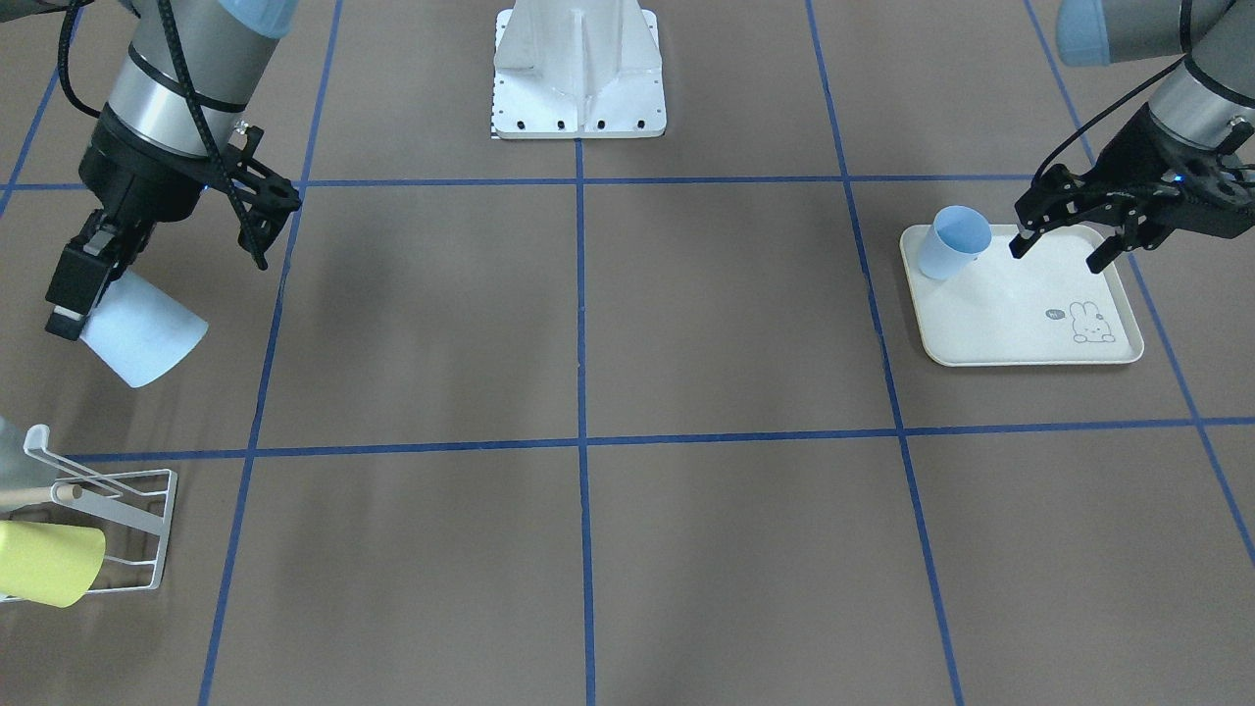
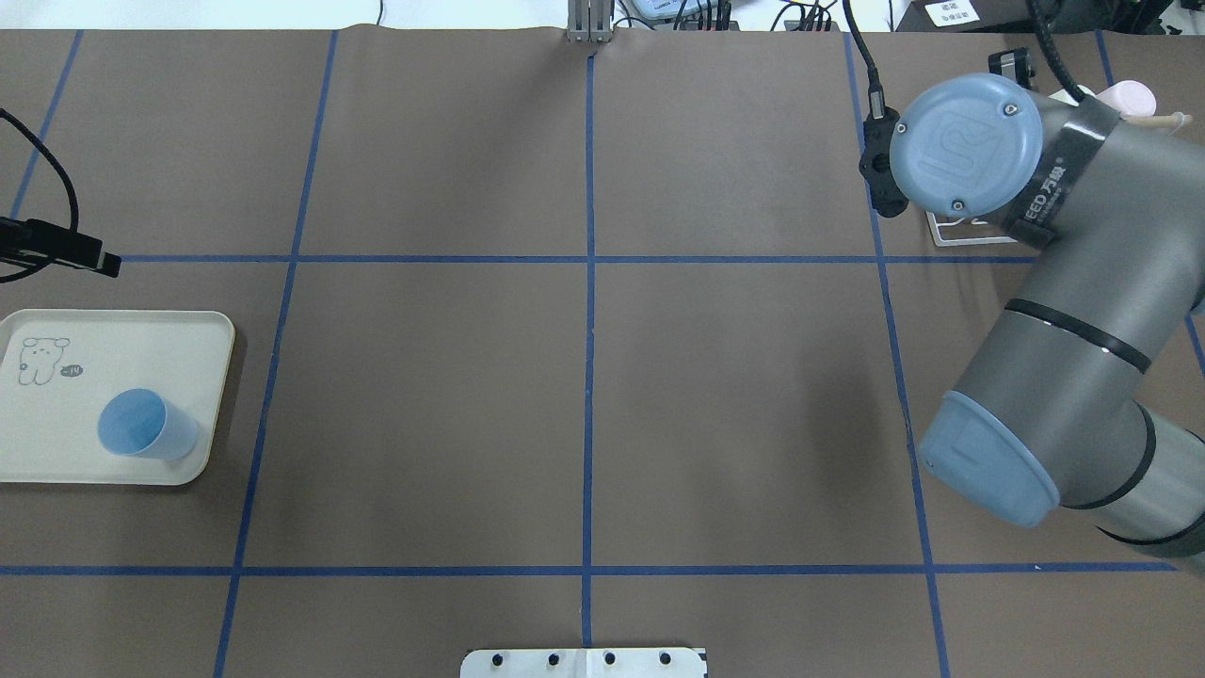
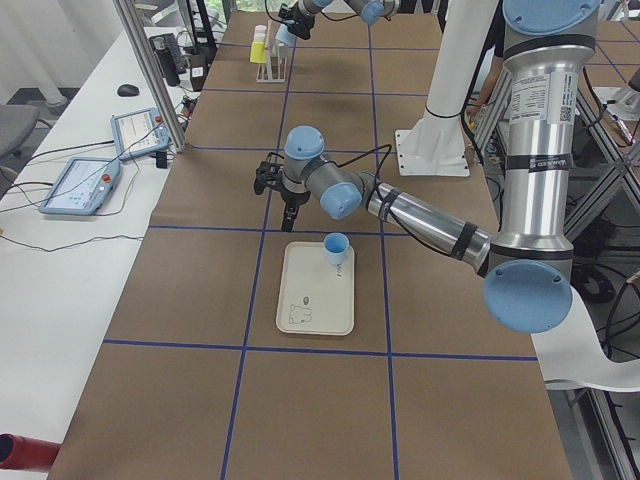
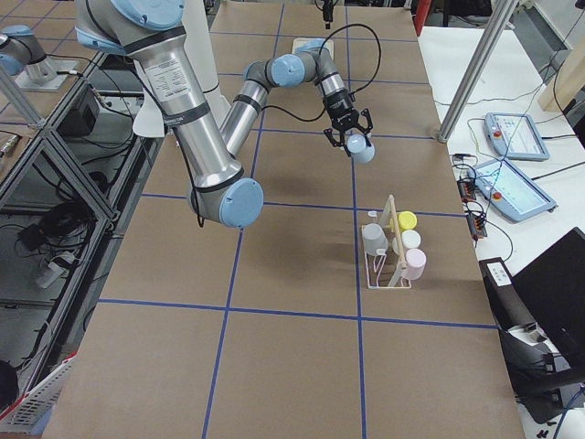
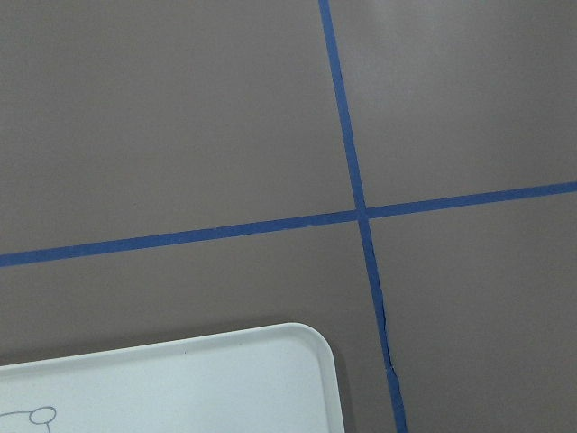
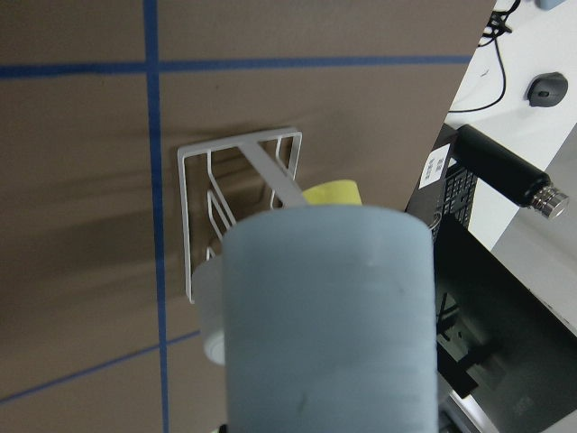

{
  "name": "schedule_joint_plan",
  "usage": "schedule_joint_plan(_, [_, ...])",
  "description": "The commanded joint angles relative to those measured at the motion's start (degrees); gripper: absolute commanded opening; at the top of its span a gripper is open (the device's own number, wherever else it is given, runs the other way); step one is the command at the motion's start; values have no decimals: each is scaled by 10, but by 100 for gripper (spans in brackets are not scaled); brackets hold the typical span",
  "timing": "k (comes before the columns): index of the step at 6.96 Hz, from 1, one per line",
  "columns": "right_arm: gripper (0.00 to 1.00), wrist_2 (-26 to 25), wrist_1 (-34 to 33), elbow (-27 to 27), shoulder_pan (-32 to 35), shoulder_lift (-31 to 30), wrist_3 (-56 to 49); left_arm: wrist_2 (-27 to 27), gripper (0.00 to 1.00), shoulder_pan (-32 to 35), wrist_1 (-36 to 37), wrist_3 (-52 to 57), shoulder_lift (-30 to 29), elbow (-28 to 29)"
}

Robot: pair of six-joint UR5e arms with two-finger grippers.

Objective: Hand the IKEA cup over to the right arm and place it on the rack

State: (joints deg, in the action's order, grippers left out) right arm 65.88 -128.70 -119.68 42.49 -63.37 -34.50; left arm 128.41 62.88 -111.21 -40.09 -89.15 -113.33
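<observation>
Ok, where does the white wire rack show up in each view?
Exterior front-facing: rack in the bottom-left corner.
Overhead exterior: top right, only a white corner of the rack shows under the right arm.
Exterior left: rack at the table's far end, top left of centre.
Exterior right: rack right of centre.
Left wrist: not in it.
Right wrist: rack behind the pale blue cup.
Shared landmark: the yellow cup on it, hidden overhead.

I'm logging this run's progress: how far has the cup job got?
Done: the handover looks complete, since the right gripper has its jaws shut on the pale blue cup and the left gripper hangs open and empty by the tray. In hand: the cup is held aloft, short of the rack. Left: setting it on the rack. A second blue cup stands on the tray.
</observation>
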Motion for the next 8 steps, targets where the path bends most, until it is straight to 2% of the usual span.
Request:
schedule_joint_plan(1, [26,-73,-5,1,-1,-52,-43,0,100,0,-1,-2,-1,-1])
schedule_joint_plan(3, [26,-79,-5,9,-4,-71,-44,0,100,-2,-1,-2,-1,-1])
schedule_joint_plan(6, [25,-110,-2,66,-24,-65,-45,0,100,-2,-1,-4,-1,-1])
schedule_joint_plan(8, [25,-145,4,88,-18,-64,-102,0,100,-2,-1,-5,-1,-1])
